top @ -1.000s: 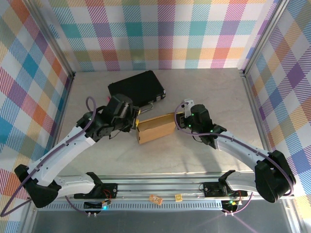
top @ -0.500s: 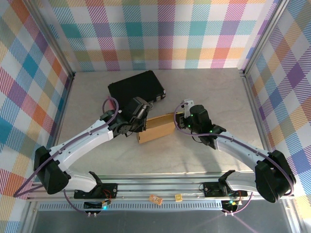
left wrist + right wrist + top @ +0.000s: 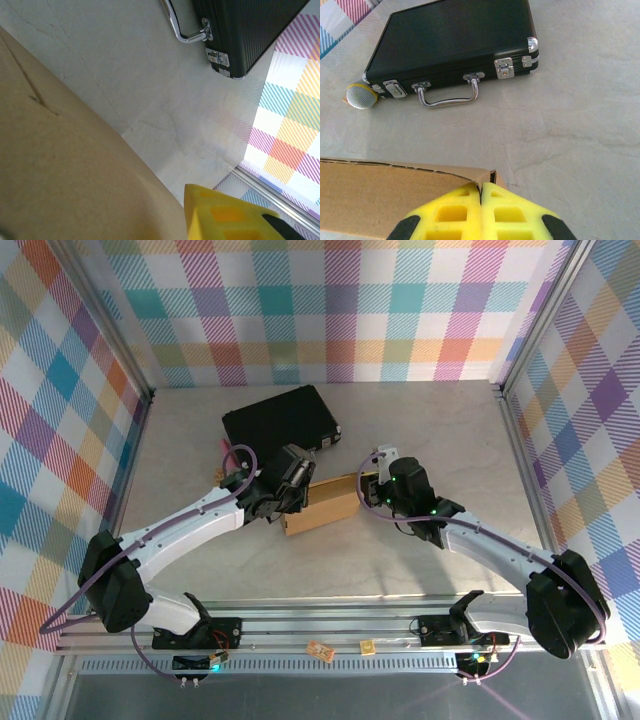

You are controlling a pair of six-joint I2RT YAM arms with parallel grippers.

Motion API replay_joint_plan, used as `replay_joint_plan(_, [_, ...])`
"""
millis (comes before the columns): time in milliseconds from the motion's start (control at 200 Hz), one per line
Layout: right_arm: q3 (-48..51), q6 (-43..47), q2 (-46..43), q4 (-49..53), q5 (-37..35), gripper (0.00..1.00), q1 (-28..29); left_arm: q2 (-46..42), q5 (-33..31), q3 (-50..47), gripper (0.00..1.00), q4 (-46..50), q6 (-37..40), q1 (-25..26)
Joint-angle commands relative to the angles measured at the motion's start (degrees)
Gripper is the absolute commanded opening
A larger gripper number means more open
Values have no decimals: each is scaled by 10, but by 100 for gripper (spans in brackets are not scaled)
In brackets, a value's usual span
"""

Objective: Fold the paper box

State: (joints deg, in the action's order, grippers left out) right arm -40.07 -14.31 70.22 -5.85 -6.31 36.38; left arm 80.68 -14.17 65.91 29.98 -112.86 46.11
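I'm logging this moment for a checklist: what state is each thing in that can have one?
Brown cardboard paper box: folded into a shallow box shape, held up above the desk by the right gripper.
Black hard briefcase: closed, lying flat.
Left gripper: at the box's left end, opening unclear.
Right gripper: fingers shut, at the box's right end.

1. the paper box (image 3: 325, 505) is plain brown cardboard, folded up into a shallow rectangular form.
2. it is held up above the middle of the desk (image 3: 420, 440), set at a slant, its right end farther back than its left.
3. seen from the left wrist, the paper box (image 3: 60, 170) shows a broad brown face with a thin dark crease.
4. seen from the right wrist, the paper box (image 3: 395, 190) shows a long wall ending in a folded corner.
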Motion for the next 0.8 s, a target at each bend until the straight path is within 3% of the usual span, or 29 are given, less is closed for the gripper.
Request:
replay_joint_plan(0, [6,-9,0,52,-3,0,7,4,-3,-17,29,-11,-122,5])
replay_joint_plan(325, [1,-29,1,68,-6,0,10,-1,-21,-46,16,-14,-88,3])
replay_joint_plan(660, [-2,-49,-15,102,7,0,11,-2,-30,-55,11,-11,-60,-6])
replay_joint_plan(720, [-3,-56,-20,112,8,4,11,-2,-29,-56,10,-10,-59,-6])
replay_joint_plan(795, [-8,-68,-29,126,10,16,11,-1,-26,-59,10,-11,-59,-7])
